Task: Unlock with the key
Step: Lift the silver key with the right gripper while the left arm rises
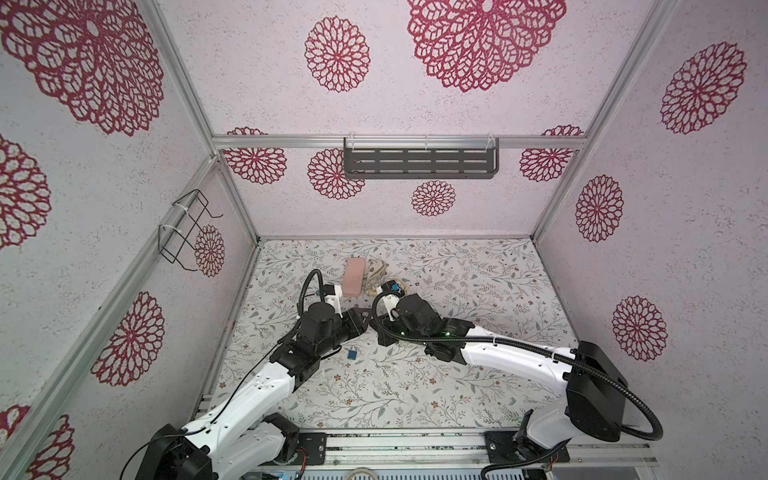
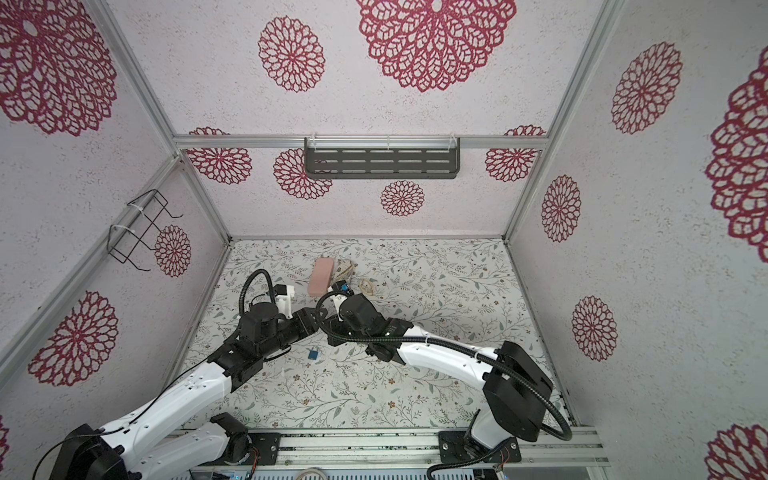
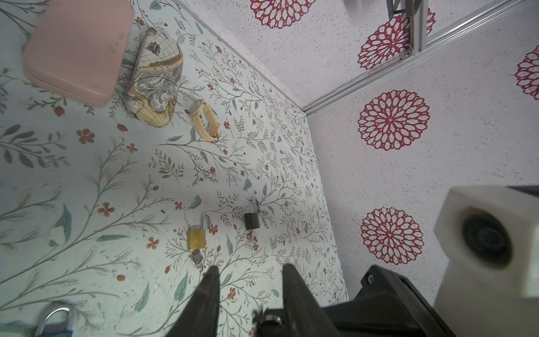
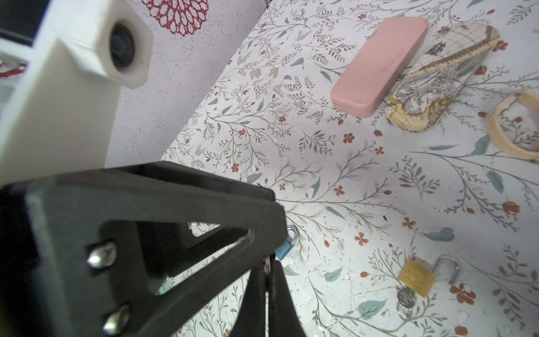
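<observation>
My right gripper (image 4: 267, 262) is shut on a small metal key (image 4: 266, 266), only a thin sliver of which shows between its fingertips. In the left wrist view the key (image 3: 268, 318) sits between the fingers of my left gripper (image 3: 250, 274), close to one finger (image 3: 291, 291), and the jaws stand apart. In both top views the two grippers meet tip to tip above mid-table, left gripper (image 1: 358, 321) against right gripper (image 1: 379, 328). A blue padlock (image 1: 351, 354) (image 2: 313, 353) lies on the table just in front of them. The left gripper half hides it (image 4: 284, 248) in the right wrist view.
A brass padlock (image 3: 197, 237) and a black padlock (image 3: 252, 219), each with a key in it, lie on the floral table. A pink case (image 1: 355, 277), a map-print pouch (image 3: 156, 78) and a cream watch (image 3: 204, 121) lie further back. Walls enclose three sides.
</observation>
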